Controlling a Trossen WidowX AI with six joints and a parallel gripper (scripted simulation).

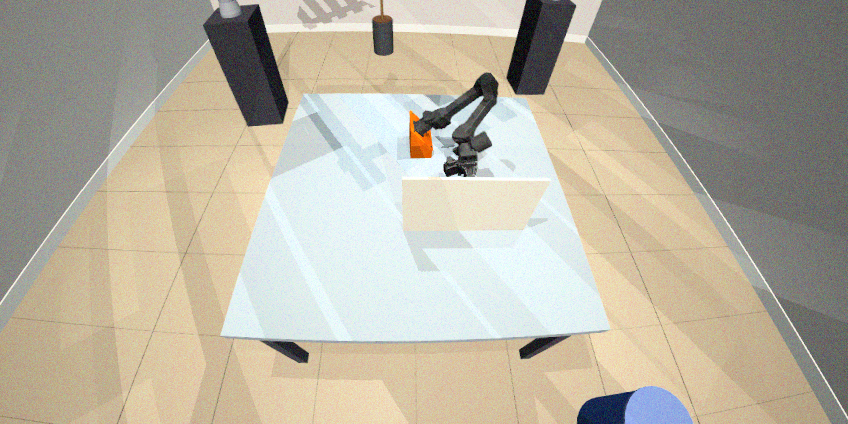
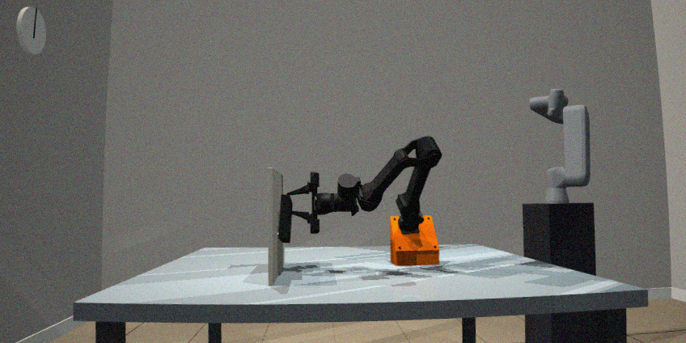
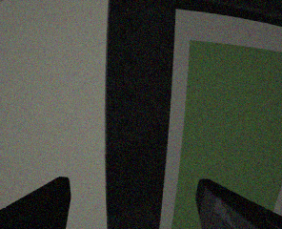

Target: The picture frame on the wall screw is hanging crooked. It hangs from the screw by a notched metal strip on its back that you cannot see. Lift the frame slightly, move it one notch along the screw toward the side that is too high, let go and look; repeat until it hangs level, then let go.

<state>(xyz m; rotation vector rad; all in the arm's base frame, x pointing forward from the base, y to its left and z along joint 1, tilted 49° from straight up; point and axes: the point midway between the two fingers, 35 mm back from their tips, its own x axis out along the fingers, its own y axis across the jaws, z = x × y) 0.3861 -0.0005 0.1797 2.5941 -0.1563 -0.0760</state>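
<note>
The black picture frame hangs on the near face of the upright cream panel. The top camera sees only the panel's back. In the wrist view, a grey mat and green picture show inside it. My gripper is open, its fingers one above the other at the frame's upper part. In the wrist view, the frame's top bar lies between the fingertips, one over the panel, one over the picture. Contact cannot be told. Screw and notched strip are hidden; the frame's tilt is unclear.
The panel stands on the pale table. My arm rises from an orange base on the table. Dark pedestals with grey arms, a potted plant and a blue cylinder stand around the table.
</note>
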